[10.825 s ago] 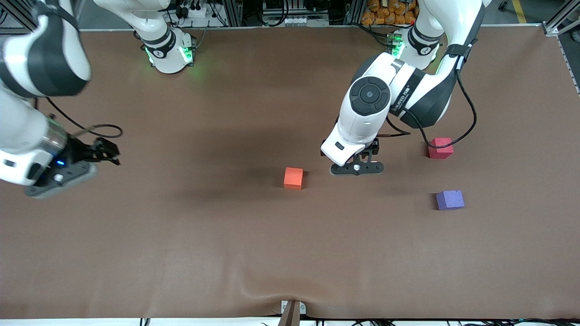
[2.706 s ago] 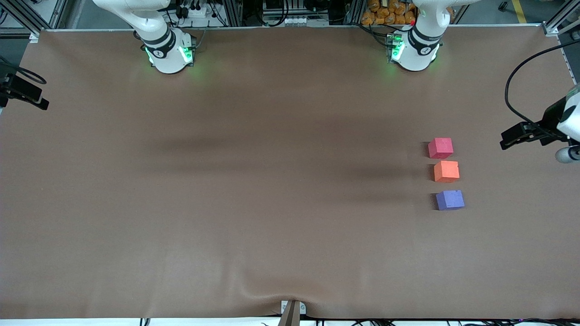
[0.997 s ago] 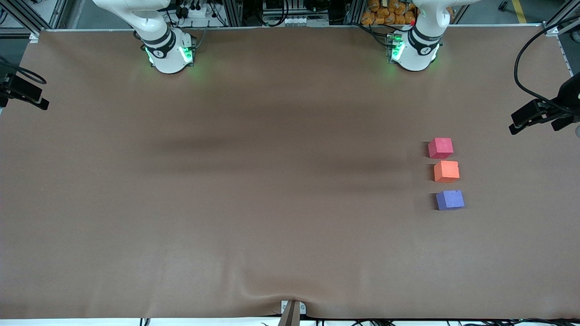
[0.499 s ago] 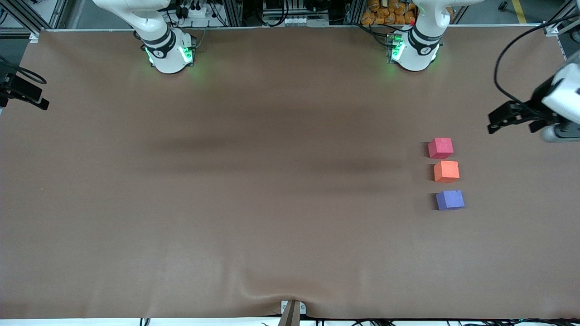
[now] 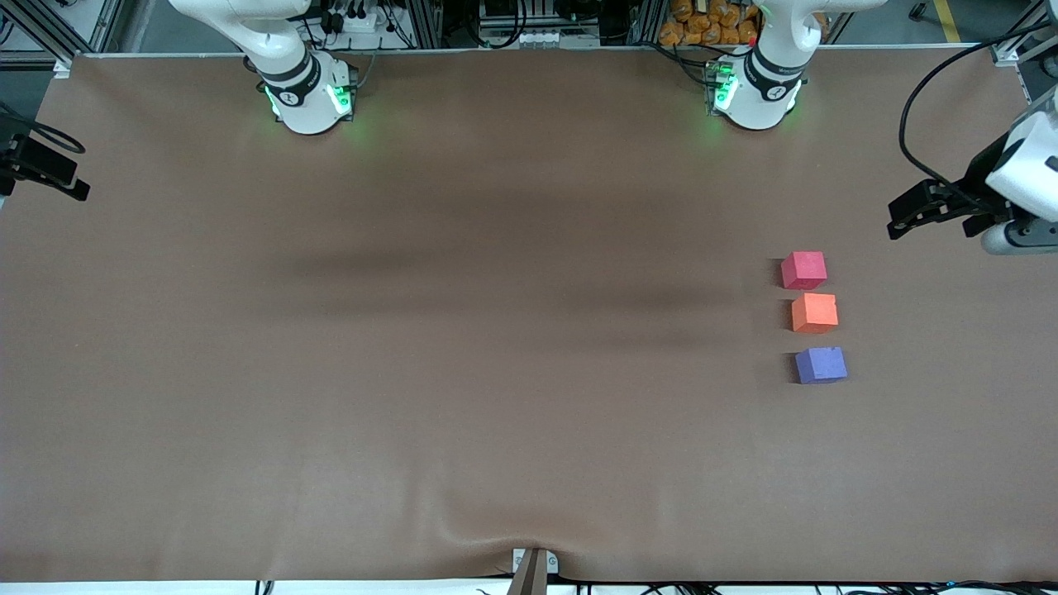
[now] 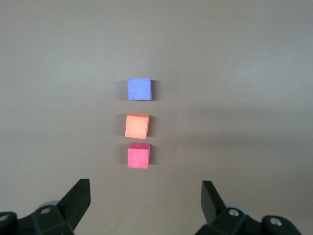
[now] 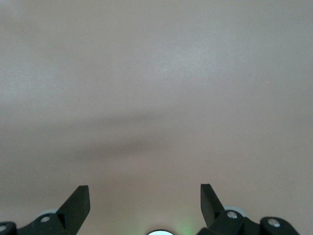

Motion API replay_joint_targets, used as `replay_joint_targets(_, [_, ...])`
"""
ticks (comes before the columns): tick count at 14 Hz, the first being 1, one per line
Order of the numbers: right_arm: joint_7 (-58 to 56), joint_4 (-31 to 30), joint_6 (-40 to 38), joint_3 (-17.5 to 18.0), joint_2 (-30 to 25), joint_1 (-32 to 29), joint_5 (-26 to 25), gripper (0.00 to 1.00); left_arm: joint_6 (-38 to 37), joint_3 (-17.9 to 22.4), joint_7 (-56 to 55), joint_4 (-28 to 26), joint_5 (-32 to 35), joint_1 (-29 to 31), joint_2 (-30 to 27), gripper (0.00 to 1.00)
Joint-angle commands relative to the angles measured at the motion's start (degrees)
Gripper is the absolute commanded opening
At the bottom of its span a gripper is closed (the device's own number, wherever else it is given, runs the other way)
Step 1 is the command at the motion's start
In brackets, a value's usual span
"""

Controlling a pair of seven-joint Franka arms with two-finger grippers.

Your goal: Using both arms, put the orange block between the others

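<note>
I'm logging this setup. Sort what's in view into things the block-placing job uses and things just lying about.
Job:
orange block, on the table between the other two
pinkish-red cube
blue-purple cube
left gripper, open, empty
right gripper, open, empty

Lying about:
brown table cover
orange bags past the table's edge

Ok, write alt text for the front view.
Three small cubes sit in a row on the brown table toward the left arm's end: the orange block between a pinkish-red cube and a nearer blue-purple cube. No hand touches them.
</note>
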Motion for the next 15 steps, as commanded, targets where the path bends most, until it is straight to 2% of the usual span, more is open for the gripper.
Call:
replay_joint_targets(1, [0.2, 0.0, 0.0, 0.0, -0.5, 0.2, -0.2, 1.0, -1.8, 1.5, 0.9, -1.7, -0.6, -0.2, -3.0, 1.0])
replay_joint_targets(6, [0.2, 0.2, 0.0, -0.1, -0.6, 0.0, -0.3, 1.0, -4.7, 2.5, 0.3, 1.3, -0.4, -0.4, -2.6, 1.0])
replay_joint_targets(15, [0.2, 0.1, 0.0, 0.0, -0.6, 0.2, -0.2, 1.0, -7.2, 2.2, 0.7, 1.9, -0.6, -0.8, -3.0, 1.0])
